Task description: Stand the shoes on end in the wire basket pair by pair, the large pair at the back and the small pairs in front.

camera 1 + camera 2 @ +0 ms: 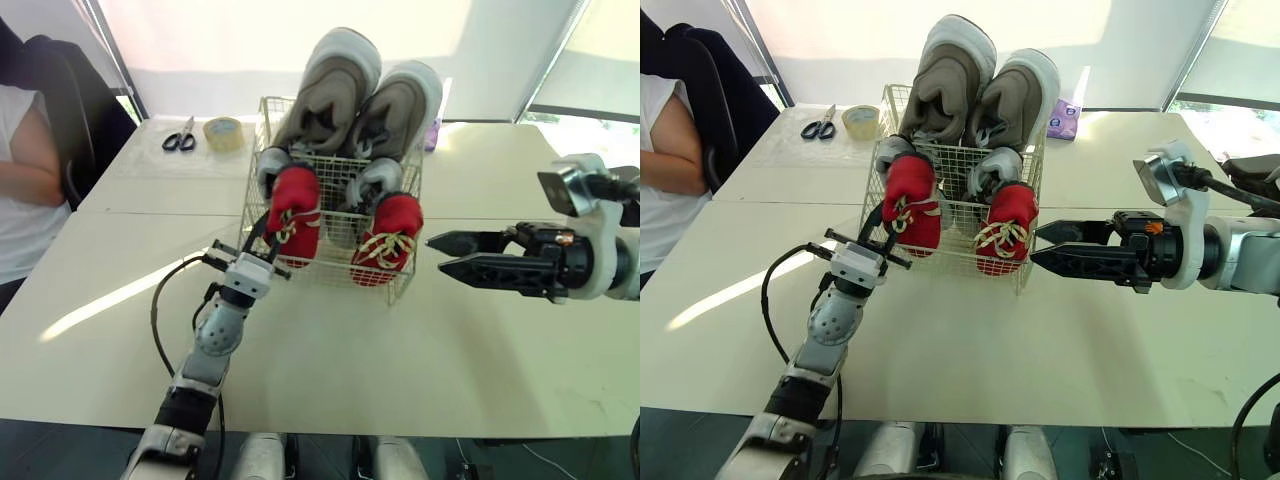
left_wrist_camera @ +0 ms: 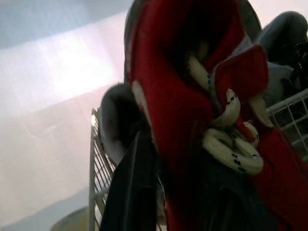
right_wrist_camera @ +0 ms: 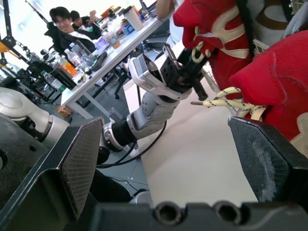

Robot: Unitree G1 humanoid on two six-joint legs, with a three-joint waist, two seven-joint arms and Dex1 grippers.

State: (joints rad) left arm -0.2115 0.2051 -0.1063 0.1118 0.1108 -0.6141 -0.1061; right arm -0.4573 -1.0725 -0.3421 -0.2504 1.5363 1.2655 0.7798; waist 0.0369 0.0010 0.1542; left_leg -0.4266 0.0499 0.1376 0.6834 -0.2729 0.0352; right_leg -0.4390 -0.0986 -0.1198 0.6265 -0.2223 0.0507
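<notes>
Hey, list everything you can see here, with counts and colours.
table: one, cream, under everything
wire basket: one, white, table centre
large shoes: two, grey-brown, on end, basket back
small grey shoes: two, basket middle
red shoes: two, cream laces, basket front
scissors: one, black handles, far left
tape roll: one, tan, beside scissors
purple packet: one, behind basket
person: one, white shirt, seated left
left claw: one, black, at left red shoe
right claw: one, black, open, right of basket
</notes>
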